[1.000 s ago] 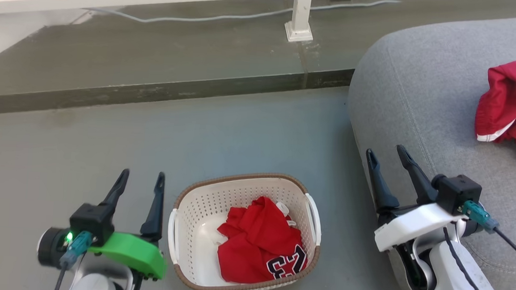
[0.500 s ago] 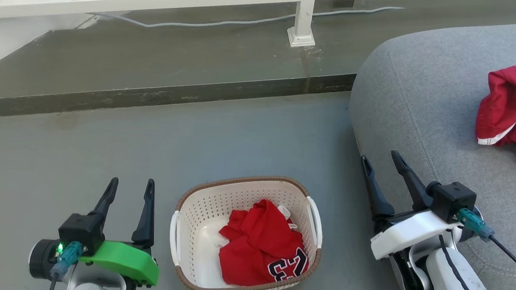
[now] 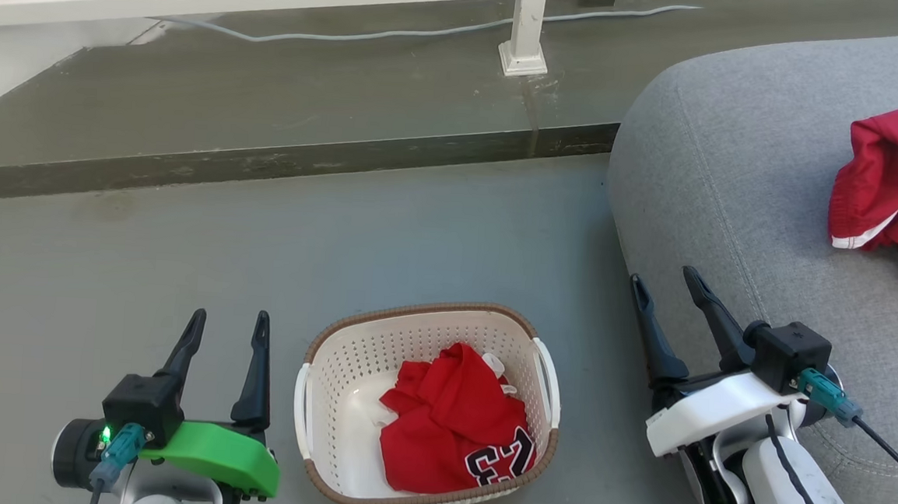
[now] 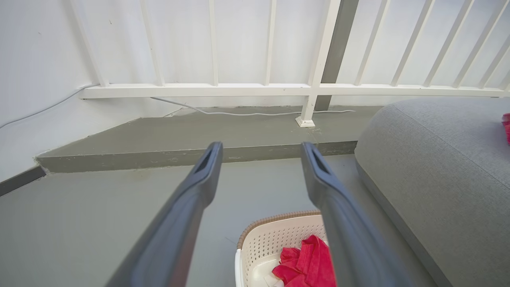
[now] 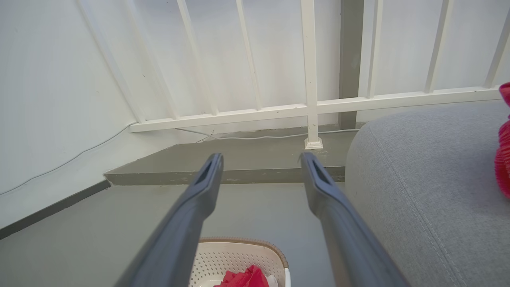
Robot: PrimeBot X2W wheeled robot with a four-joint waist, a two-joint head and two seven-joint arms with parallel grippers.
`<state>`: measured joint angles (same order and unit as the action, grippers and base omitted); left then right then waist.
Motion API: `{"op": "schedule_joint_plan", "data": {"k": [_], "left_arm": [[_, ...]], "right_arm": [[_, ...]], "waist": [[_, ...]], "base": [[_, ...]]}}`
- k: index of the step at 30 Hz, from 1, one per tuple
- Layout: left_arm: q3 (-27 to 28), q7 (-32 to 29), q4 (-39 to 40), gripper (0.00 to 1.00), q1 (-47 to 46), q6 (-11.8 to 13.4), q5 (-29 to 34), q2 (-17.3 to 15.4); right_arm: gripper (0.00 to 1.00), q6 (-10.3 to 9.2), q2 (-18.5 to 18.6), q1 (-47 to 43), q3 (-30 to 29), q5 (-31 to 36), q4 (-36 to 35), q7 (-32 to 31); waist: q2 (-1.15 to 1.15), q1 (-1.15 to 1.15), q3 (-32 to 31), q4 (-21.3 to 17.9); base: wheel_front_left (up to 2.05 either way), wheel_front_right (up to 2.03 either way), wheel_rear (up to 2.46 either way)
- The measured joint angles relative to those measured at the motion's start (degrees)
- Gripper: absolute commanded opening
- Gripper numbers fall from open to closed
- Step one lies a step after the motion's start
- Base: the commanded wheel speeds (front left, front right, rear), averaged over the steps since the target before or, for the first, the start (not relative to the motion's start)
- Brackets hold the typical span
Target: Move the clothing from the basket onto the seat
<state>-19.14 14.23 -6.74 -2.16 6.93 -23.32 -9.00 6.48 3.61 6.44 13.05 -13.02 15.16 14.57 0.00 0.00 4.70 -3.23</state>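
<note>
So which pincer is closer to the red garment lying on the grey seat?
Right. The right pincer is by the seat's near edge, short of the red garment; the left pincer is over the floor on the basket's far side.

I see smooth cream perforated plastic on the basket (image 3: 412, 342) with its braided-looking brown rim, soft matt red cloth in the clothing (image 3: 442, 435), coarse grey woven fabric on the seat (image 3: 734, 184), and a dull matt floor (image 3: 262, 256).
</note>
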Motion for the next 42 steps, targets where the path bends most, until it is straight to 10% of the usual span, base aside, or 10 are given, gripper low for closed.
{"op": "schedule_joint_plan", "data": {"k": [42], "left_arm": [[-7.27, -4.23, -0.96, 1.00, -5.56, -2.97, 4.08, 1.80]], "right_arm": [[1.00, -0.56, 0.64, 4.10, -0.05, 0.53, -11.32, -2.10]], "waist": [[0.00, 0.00, 15.25, -2.29]], "base": [[0.00, 0.00, 0.00]]}}
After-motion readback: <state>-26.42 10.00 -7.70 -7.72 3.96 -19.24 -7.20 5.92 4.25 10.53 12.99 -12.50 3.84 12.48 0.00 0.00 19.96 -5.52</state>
